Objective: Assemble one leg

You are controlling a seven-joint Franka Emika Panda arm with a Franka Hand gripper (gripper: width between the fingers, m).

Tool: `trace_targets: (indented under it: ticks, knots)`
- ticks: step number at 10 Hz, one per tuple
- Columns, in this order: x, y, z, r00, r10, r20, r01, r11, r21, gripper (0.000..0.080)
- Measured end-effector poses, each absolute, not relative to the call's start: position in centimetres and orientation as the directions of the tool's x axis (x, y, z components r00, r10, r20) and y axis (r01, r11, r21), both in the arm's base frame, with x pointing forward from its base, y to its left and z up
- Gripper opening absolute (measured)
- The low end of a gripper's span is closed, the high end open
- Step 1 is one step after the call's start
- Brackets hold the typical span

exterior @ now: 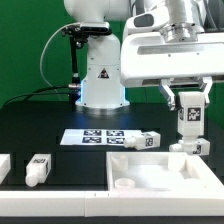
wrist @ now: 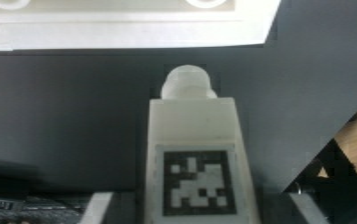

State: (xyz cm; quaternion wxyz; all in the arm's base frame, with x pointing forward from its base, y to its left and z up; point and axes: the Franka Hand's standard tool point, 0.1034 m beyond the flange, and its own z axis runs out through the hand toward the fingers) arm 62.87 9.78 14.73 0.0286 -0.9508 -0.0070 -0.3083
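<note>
My gripper (exterior: 189, 106) is shut on a leg (exterior: 190, 120), a white oblong block with a black-and-white tag. It holds the leg upright over the far right corner of the large white square panel (exterior: 150, 172). The leg's lower end does not touch the panel. In the wrist view the leg (wrist: 196, 140) fills the middle between my gripper's (wrist: 193, 205) pale fingers (wrist: 331, 172). Its rounded peg (wrist: 189, 78) points toward the panel's rim (wrist: 122, 28).
A second leg (exterior: 146, 141) lies beside the marker board (exterior: 98, 137). A third leg (exterior: 38, 168) lies at the exterior view's left, with another white part (exterior: 4, 164) at the edge. The robot base (exterior: 102, 80) stands behind.
</note>
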Motion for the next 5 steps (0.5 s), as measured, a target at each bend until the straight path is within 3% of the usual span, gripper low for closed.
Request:
trace_targets:
  ticks: [3, 5]
  knots:
    - [63.3, 11.7, 11.8, 0.853, 0.000, 0.521, 0.033, -0.998, -0.054, 0.0284]
    - [63.3, 11.7, 11.8, 0.853, 0.002, 0.522, 0.035, -0.998, -0.053, 0.0284]
